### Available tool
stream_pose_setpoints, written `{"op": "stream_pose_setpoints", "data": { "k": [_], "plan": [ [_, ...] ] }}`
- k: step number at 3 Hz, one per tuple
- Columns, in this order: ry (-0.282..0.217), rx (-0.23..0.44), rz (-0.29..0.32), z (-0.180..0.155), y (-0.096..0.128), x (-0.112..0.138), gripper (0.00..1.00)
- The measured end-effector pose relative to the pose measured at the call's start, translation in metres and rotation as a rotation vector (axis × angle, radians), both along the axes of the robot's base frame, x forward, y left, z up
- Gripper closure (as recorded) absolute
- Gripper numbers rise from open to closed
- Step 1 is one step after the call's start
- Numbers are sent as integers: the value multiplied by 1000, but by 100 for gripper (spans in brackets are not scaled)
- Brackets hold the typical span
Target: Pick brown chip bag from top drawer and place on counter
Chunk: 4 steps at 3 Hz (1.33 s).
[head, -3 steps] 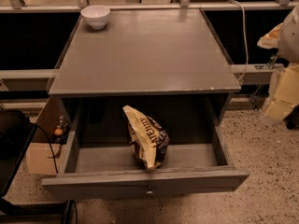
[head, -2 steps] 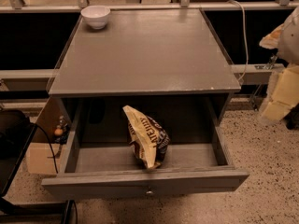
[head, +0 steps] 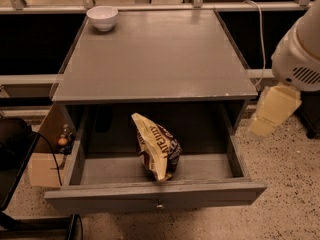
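Observation:
The brown chip bag [head: 156, 146] lies in the open top drawer [head: 155, 196], near its middle, with its cream end toward the drawer front. The drawer is pulled out below the grey counter [head: 155, 59], and its small knob [head: 159, 205] shows on the front panel. My gripper [head: 272, 111] shows as a cream part under the white arm housing [head: 300, 54] at the right edge. It hangs beside the cabinet's right front corner, to the right of the bag and above it, and apart from it.
A small white bowl [head: 102, 18] stands at the counter's back left corner. A white cable [head: 261, 34] hangs at the back right. A cardboard box [head: 45, 156] and a dark chair [head: 15, 154] stand left of the cabinet. The floor is speckled [head: 290, 184].
The arm and my gripper have moved left, closer to the cabinet's right side. The bag, drawer and bowl have not moved.

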State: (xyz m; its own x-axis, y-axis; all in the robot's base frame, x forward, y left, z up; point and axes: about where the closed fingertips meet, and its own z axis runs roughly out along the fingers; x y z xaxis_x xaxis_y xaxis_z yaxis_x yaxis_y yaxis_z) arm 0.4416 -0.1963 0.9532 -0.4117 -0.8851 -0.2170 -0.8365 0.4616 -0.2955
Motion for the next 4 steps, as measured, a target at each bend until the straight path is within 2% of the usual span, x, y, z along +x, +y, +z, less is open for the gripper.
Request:
{"op": "stream_pose_setpoints", "data": {
  "k": [1, 2, 3, 4],
  "plan": [
    [18, 73, -95, -25, 9, 10, 0],
    [22, 82, -100, -27, 10, 10, 0],
    [44, 126, -122, -37, 11, 6, 0],
    [46, 207, -176, -51, 17, -1, 0]
  ]
}}
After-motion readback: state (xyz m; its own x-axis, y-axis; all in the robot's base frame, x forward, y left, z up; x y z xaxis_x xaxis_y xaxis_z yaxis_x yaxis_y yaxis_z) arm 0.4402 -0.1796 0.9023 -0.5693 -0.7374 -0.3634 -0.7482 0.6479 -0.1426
